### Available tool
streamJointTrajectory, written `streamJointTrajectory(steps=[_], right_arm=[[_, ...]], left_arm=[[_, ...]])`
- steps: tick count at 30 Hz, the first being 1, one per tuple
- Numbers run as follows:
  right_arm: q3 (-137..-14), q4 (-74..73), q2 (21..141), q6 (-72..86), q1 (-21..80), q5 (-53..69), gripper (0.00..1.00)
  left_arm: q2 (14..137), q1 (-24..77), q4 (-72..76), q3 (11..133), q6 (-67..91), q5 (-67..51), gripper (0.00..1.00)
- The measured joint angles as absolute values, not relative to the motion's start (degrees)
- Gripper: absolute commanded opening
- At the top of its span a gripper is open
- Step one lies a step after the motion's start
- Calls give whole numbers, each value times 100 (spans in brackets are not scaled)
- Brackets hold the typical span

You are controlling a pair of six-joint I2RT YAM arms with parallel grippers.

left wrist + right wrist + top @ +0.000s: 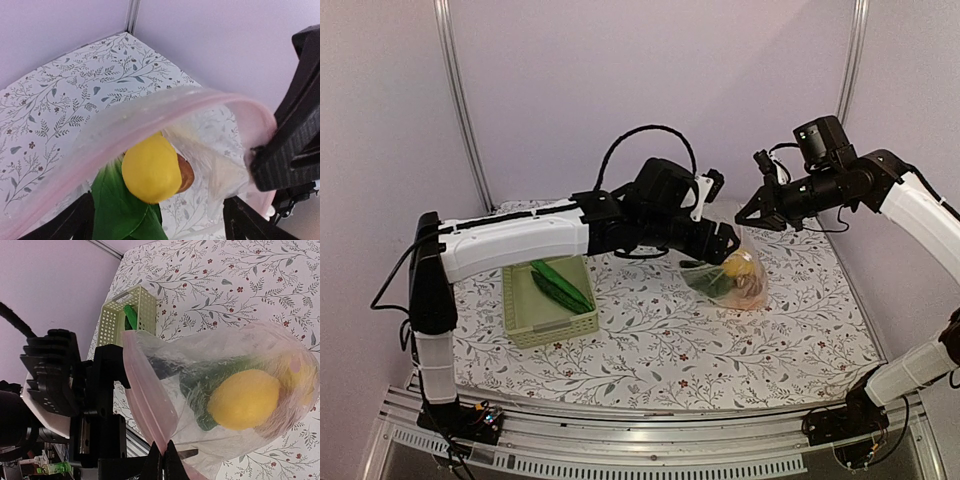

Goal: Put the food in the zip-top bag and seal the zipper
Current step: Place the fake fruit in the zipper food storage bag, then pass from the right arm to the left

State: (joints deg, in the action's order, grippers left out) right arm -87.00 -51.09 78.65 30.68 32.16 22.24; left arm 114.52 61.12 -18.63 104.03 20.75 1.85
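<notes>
Right claw [162,454]: jaws pressed together, pinching the mouth edge of the zip-top bag [200,342] at the zipper [145,395], the pale pink strip. The bag hung from that pinch with its mouth gaping.

Left claw [157,207]: fingers [75,222] stood wide apart, gripping nothing. I observed it poised at the bag's mouth, the pink strip arching across its view just above the fingers (whether either finger touched the plastic could not be determined).

Bag contents: one yellow lemon [245,405] lying against dark green pieces [197,390], with a reddish-brown piece [186,173] tucked behind the lemon. The zipper was unsealed.

Beyond the bag: the pale green basket [525,312] sat on the floral-patterned table [670,345], well apart from the bag and under my left arm. The long green cucumber [560,285] lay inside it. The bag's lower end was down near the table surface; contact could not be confirmed.
</notes>
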Motion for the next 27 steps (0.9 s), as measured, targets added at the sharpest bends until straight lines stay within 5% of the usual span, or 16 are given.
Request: streamJointTrajectory(steps=[20,27], right_arm=[[-8696,-5107,7773,3013,3214,2224,0],[-8661,-5100,7762,2965,3214,2285,0]], left_arm=[[9649,5876,-2971,10138,2486,921,76],[10182,5747,-3420,9686,3341,642,51]])
